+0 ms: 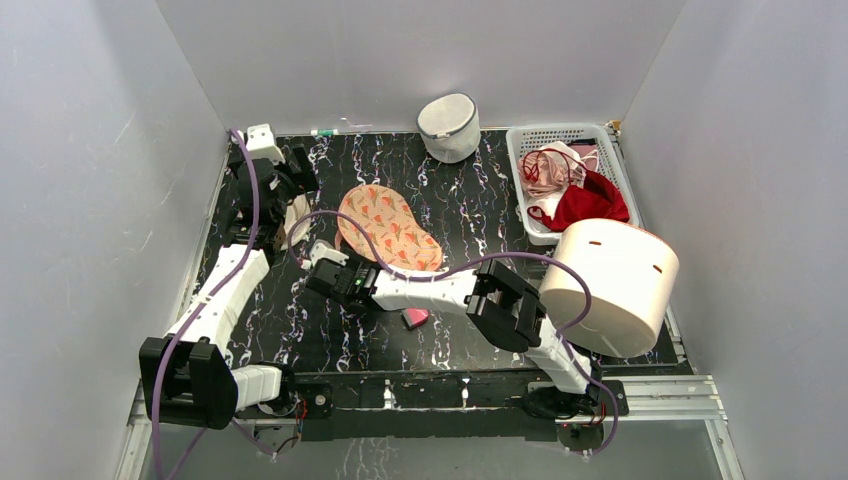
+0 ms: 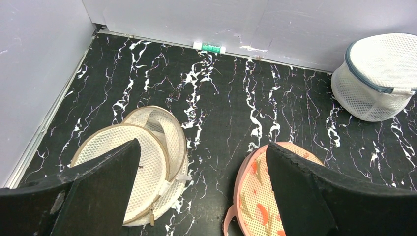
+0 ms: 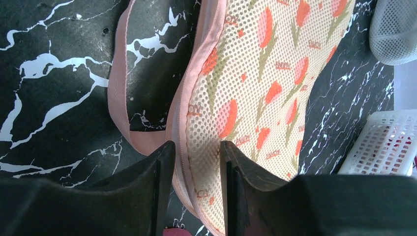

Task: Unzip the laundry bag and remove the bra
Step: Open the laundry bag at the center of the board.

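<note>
Laundry bag [image 1: 392, 226] lies flat mid-table on the black marble table [image 1: 470, 215]. Right gripper [image 3: 196, 145] straddles the bag's zip edge at its near-left end, just beside the loop strap [image 3: 118, 93]. The 2 fingers are narrowed around the edge; can't tell if they're actually pinching. Left gripper [image 2: 202, 146] is fully released and holds nothing, with the bag on one side and a flat white mesh pouch [image 2: 142, 157] on the other.

Right gripper [image 1: 322, 262] at laundry bag [image 1: 392, 226] left edge; basket [image 1: 560, 133] holds dark red garment [image 1: 595, 205].
</note>
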Controlling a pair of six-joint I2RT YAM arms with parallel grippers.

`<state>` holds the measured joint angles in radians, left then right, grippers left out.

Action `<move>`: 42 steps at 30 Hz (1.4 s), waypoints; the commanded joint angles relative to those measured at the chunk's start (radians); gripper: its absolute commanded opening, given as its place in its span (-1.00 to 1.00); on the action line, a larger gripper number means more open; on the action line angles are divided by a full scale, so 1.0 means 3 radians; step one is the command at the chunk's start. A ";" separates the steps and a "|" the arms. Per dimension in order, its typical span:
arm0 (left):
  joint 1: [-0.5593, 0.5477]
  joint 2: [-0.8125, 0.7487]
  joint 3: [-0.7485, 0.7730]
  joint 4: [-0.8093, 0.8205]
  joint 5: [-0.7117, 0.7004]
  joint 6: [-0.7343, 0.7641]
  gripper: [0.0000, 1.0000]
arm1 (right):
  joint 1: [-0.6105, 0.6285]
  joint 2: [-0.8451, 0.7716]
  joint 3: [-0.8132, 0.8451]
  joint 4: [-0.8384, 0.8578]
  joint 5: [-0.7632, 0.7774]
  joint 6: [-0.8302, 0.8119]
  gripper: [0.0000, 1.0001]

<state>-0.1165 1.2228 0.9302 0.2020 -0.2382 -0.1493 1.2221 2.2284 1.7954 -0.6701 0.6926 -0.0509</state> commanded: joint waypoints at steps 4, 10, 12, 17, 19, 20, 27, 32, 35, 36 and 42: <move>0.0050 -0.0021 0.0040 0.0038 0.0064 -0.0049 0.97 | 0.0008 -0.0146 0.0111 0.0241 0.0131 0.0090 -0.51; 0.0069 -0.0017 0.0039 0.0037 0.0085 -0.0070 0.97 | 0.0007 -0.0142 0.0085 0.0235 0.0179 0.0121 -0.86; 0.0070 -0.0015 0.0039 0.0035 0.0086 -0.0070 0.97 | 0.0007 -0.0162 0.0089 0.0218 0.0163 0.0159 -0.99; 0.0084 -0.0019 0.0045 0.0035 0.0080 -0.0047 0.97 | 0.0004 -0.0370 -0.0010 0.0307 0.0048 0.0276 -1.00; 0.0094 -0.0021 0.0053 0.0019 0.0043 -0.0019 0.97 | -0.0013 -0.0539 -0.0104 0.0403 -0.0043 0.0347 -1.00; 0.0100 -0.0028 0.0055 0.0013 0.0020 -0.0014 0.97 | -0.0024 -0.0624 -0.0164 0.0462 -0.0119 0.0398 -1.00; 0.0112 -0.0052 0.0050 0.0022 0.0064 -0.0029 0.97 | -0.0402 -0.1301 -0.0855 0.1145 -0.1129 0.1043 -1.00; 0.0113 -0.0055 0.0053 0.0022 0.0077 -0.0047 0.97 | -0.0885 -0.1800 -0.1547 0.1834 -0.2016 0.1763 -1.00; 0.0110 -0.0060 0.0050 0.0022 0.0090 -0.0056 0.97 | -0.1113 -0.1989 -0.1947 0.2221 -0.2348 0.2102 -1.00; 0.0112 -0.0059 0.0049 0.0022 0.0093 -0.0055 0.97 | -0.1168 -0.2037 -0.2025 0.2273 -0.2403 0.2170 -1.00; 0.0115 -0.0047 0.0046 0.0027 0.0110 -0.0070 0.97 | -0.1558 -0.2305 -0.2541 0.2494 -0.2493 0.2531 -1.00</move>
<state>-0.0879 1.2228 0.9302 0.2012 -0.2195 -0.1658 0.8196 1.6325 1.0943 -0.0254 -0.0479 0.6605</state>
